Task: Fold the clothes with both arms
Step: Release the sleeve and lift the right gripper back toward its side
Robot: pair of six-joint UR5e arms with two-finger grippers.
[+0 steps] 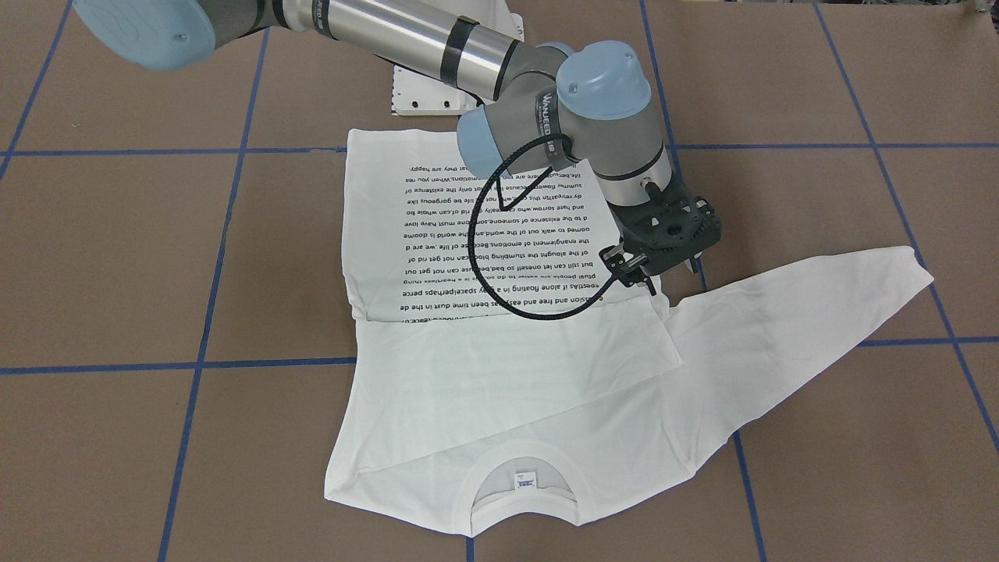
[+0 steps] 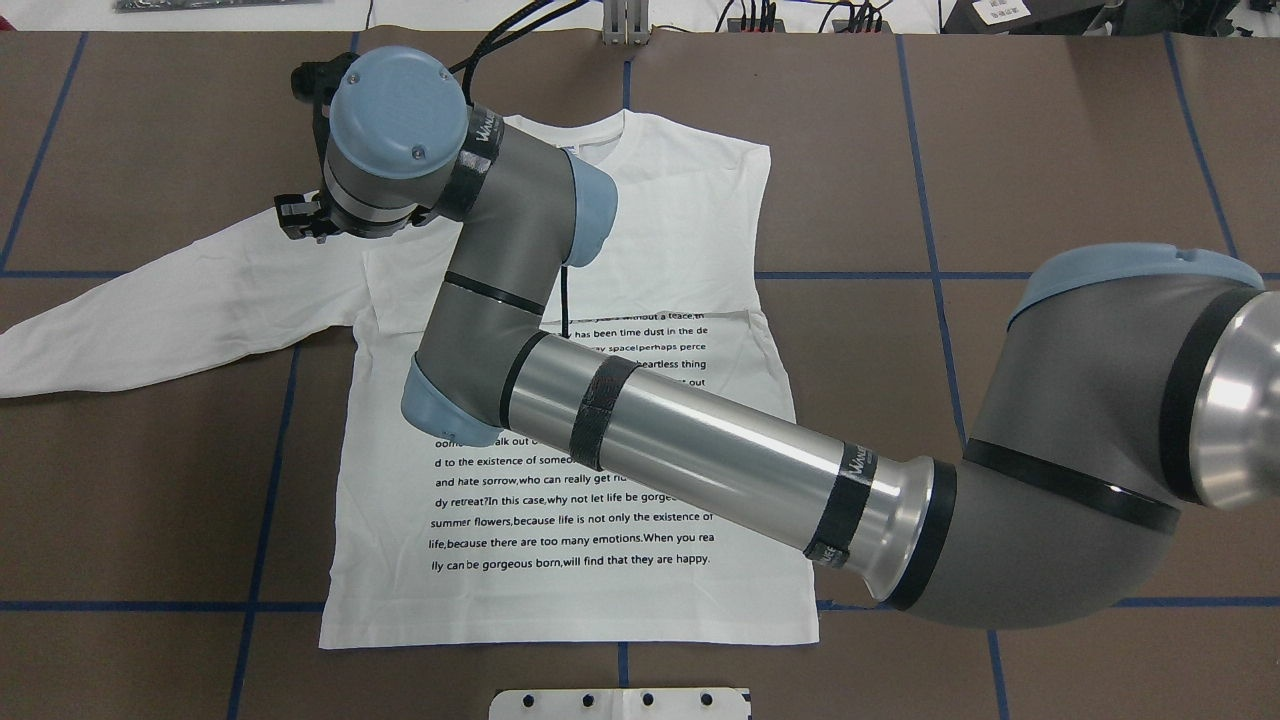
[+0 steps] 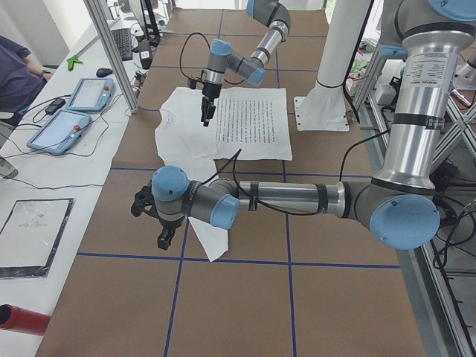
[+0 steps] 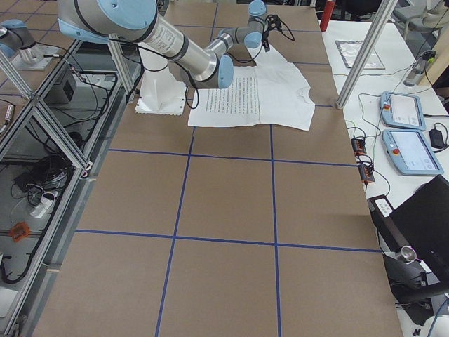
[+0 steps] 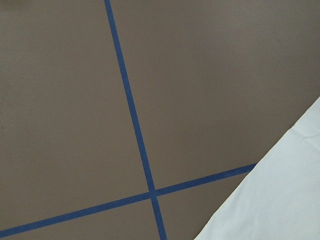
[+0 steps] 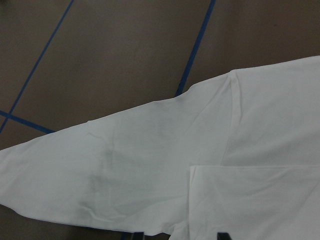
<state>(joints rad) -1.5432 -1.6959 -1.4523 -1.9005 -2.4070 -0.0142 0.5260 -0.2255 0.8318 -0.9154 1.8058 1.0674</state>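
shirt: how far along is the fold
Done: one sleeve lies folded across the shirt. In hand: the right gripper hovers open over the other sleeve's shoulder, holding nothing. Left: fold that spread sleeve in, then the body.

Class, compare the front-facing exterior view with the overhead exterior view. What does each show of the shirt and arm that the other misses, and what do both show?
Only front-facing: the whole neckline with its label and the outstretched sleeve right to its cuff.
Only overhead: the black text the right way up, the full bottom hem, and cables beyond the far edge.
Both: the white shirt, the right arm, the taped brown table and the white base plate.
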